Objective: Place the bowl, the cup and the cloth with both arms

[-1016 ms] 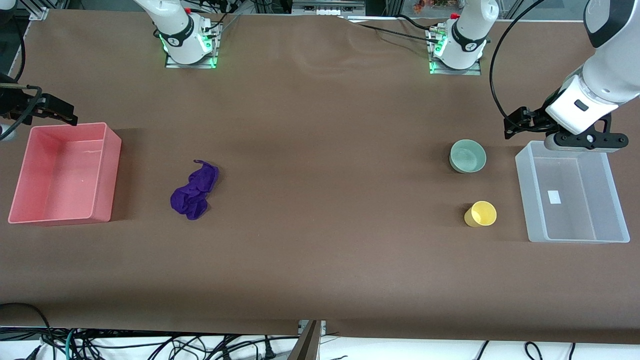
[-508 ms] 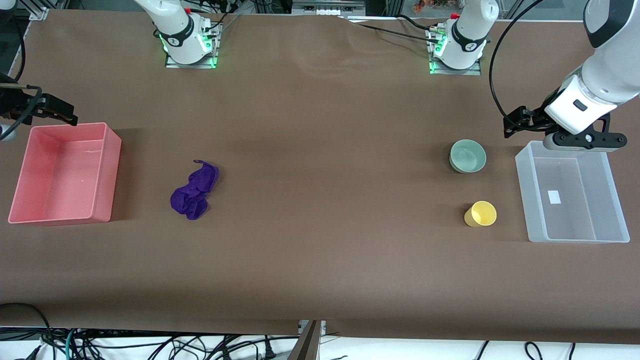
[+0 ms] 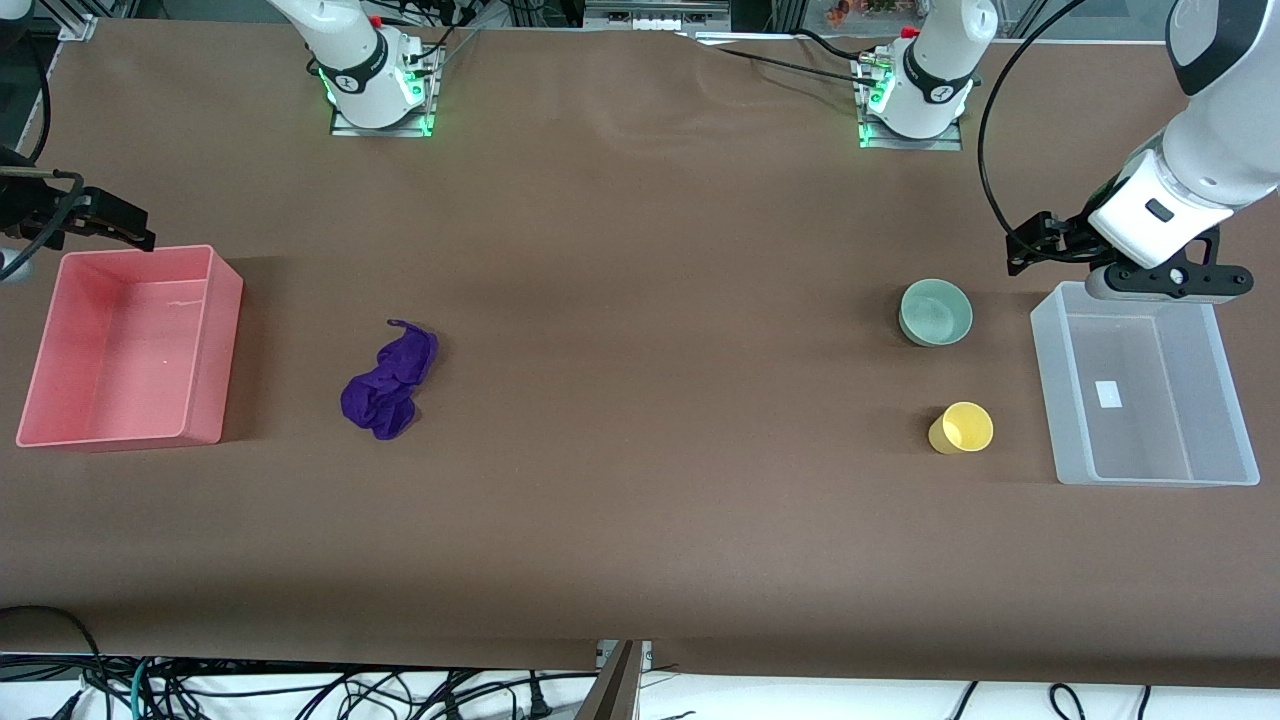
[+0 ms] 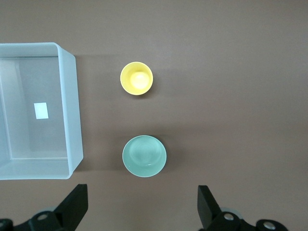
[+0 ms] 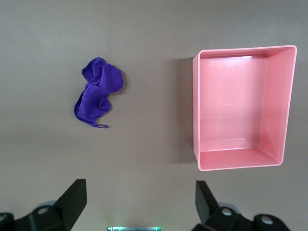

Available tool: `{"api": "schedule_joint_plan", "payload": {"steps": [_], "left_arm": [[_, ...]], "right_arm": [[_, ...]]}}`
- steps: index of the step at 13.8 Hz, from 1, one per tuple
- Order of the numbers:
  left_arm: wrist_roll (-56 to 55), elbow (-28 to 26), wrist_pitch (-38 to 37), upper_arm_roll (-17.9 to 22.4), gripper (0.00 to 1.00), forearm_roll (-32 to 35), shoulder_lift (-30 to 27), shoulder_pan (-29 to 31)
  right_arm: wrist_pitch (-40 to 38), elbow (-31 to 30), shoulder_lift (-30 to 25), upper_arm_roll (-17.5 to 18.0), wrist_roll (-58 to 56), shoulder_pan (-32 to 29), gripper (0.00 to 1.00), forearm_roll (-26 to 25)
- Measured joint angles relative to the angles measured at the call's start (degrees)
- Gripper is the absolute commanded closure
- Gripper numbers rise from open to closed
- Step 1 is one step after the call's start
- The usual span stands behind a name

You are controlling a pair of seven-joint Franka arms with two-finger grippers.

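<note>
Waiting to start (nothing grasped): the cup [image 3: 962, 428] sits nearest, at 6 o'clock from the bowl [image 3: 936, 312]; the cloth [image 3: 389, 378] lies toward the right arm's end. Left tool [image 4: 139, 211] and right tool [image 5: 139, 209] hover open. Next: descend.

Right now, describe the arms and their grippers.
Both arms are white with black joint rings and green lights at their bases. The left arm has a black cable looping beside it. The left gripper and right gripper are black, each with two flat wedge-shaped fingers.
</note>
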Motion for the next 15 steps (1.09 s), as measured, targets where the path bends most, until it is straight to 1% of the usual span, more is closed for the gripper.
{"api": "schedule_joint_plan", "payload": {"steps": [5, 9, 11, 13, 15], "left_arm": [[0.0, 0.0, 0.0, 0.0, 0.00, 0.0, 0.0, 0.0], [0.0, 0.0, 0.0, 0.0, 0.00, 0.0, 0.0, 0.0], [0.0, 0.0, -0.1, 0.0, 0.00, 0.0, 0.0, 0.0], [0.0, 0.0, -0.1, 0.0, 0.00, 0.0, 0.0, 0.0], [0.0, 0.0, -0.1, 0.0, 0.00, 0.0, 0.0, 0.0]], "right_arm": [[0.0, 0.0, 0.0, 0.0, 0.0, -0.1, 0.00, 0.1], [0.2, 0.0, 0.2, 0.0, 0.0, -0.1, 0.00, 1.8], [0.2, -0.2, 1.2, 0.1, 0.0, -0.1, 0.00, 1.9], [1.8, -1.7, 2.3, 0.2, 0.0, 0.0, 0.00, 1.9], [5.1, -4.8, 3.2, 0.5, 0.0, 0.0, 0.00, 1.9]]}}
